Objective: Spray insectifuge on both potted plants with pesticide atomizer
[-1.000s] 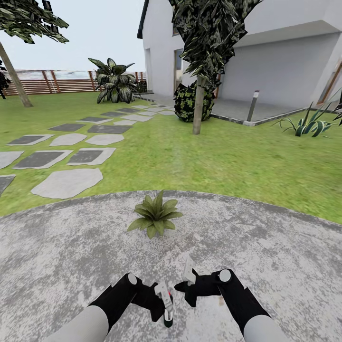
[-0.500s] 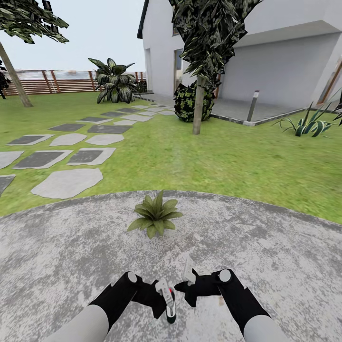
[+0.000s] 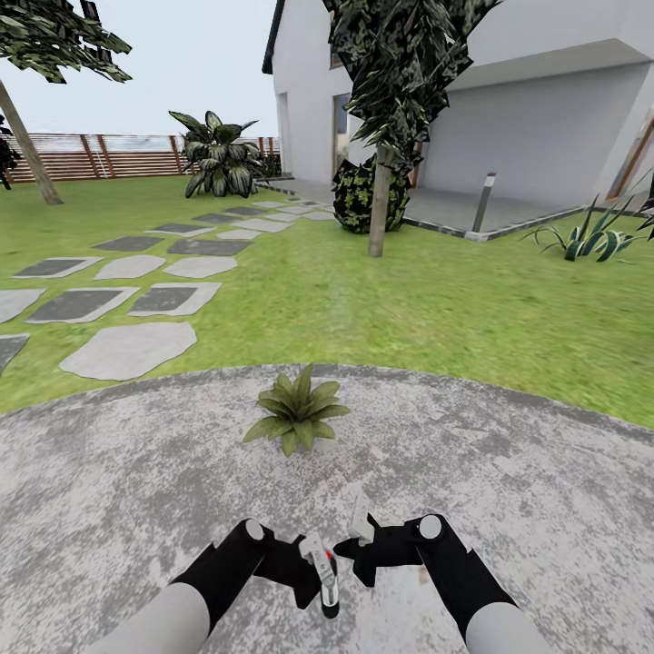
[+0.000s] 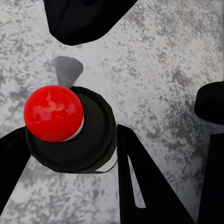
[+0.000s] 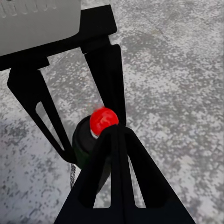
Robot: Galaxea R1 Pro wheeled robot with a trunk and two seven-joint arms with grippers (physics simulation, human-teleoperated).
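The left gripper (image 3: pixel 320 574) sits low in the head view, just left of centre, its jaws closed around the pesticide atomizer (image 3: pixel 325 586), which hangs bottle-down. The right gripper (image 3: pixel 350 548) is just beside it, up and to the right; whether its jaws are apart or closed cannot be told, and nothing shows between them.

The left wrist view looks straight along the bottle: a round dark body (image 4: pixel 86 135) with a glossy red ball (image 4: pixel 52 113) on its end, black fingers (image 4: pixel 140 182) pressed at both sides, mottled paving behind. The right wrist view catches the same red ball (image 5: pixel 103 118) and dark bottle framed by the left arm's fingers (image 5: pixel 44 116), with one of its own fingers (image 5: pixel 116 177) crossing in front. The head view shows the label band, which the wrist views mostly hide.

Above the jaws, at the frame's middle, a potted plant (image 3: pixel 297 411) stands on the patio (image 3: pixel 109 490), nothing between. Further up lie lawn (image 3: pixel 436 309), stepping stones (image 3: pixel 127 350), a palm trunk (image 3: pixel 379 209), a grey bollard lamp (image 3: pixel 484 202), a striped agave (image 3: pixel 586 238), the house (image 3: pixel 545 118) and, upper left, the fence (image 3: pixel 100 154).
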